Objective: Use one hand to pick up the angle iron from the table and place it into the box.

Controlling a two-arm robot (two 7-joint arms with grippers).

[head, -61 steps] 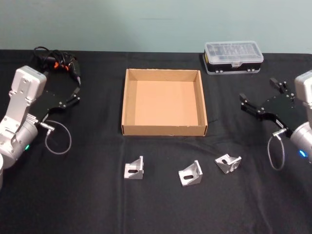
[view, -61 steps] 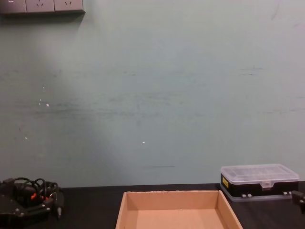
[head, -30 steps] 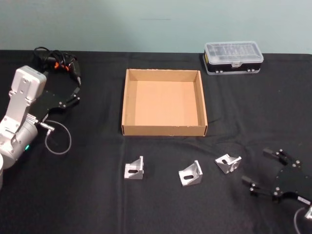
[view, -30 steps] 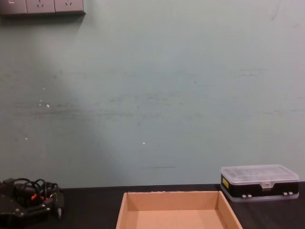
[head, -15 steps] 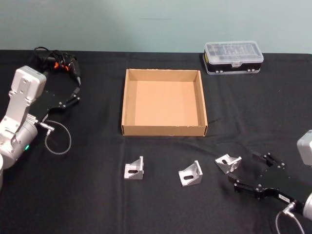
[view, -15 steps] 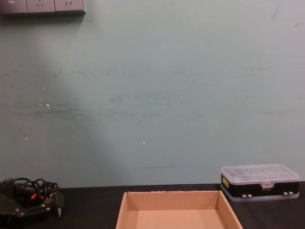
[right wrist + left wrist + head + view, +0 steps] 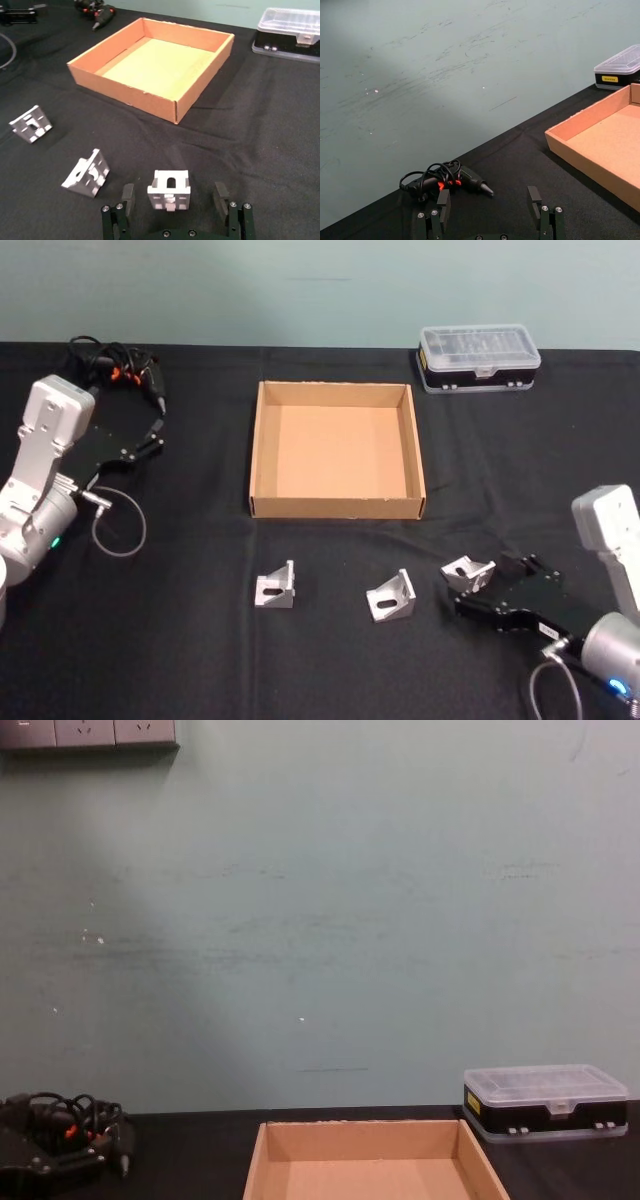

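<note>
Black tabletop (image 7: pixel 200 660), matte, backed by pale teal wall (image 7: pixel 320 920).

Near row: 3 angle irons lying on the cloth, well apart, all outside the box.
- L angle iron (image 7: pixel 274 589), upright.
- Mid angle iron (image 7: pixel 391 596), tilted.
- R angle iron (image 7: pixel 467 573), slotted face toward wrist cam.

R gripper (image 7: pixel 484 586) sits low at the table's near-right, jaws spread wide either side of R angle iron. Wrist view: clear gap each side, no contact w/ either finger (image 7: pixel 127 197). Nothing held.

Mid table: box (image 7: pixel 337 506), tan cardboard, walls low, floor bare.

L gripper (image 7: pixel 158 436) parked at table's far-left, level w/ box, jaws wide, holding nothing.

Far edge: black case w/ clear lid (image 7: pixel 478 357) beyond box's right corner. Black power tool w/ tangled cable (image 7: pixel 115 365) at far-left, just past L gripper. Wall sockets (image 7: pixel 90 732) up high on the left.
</note>
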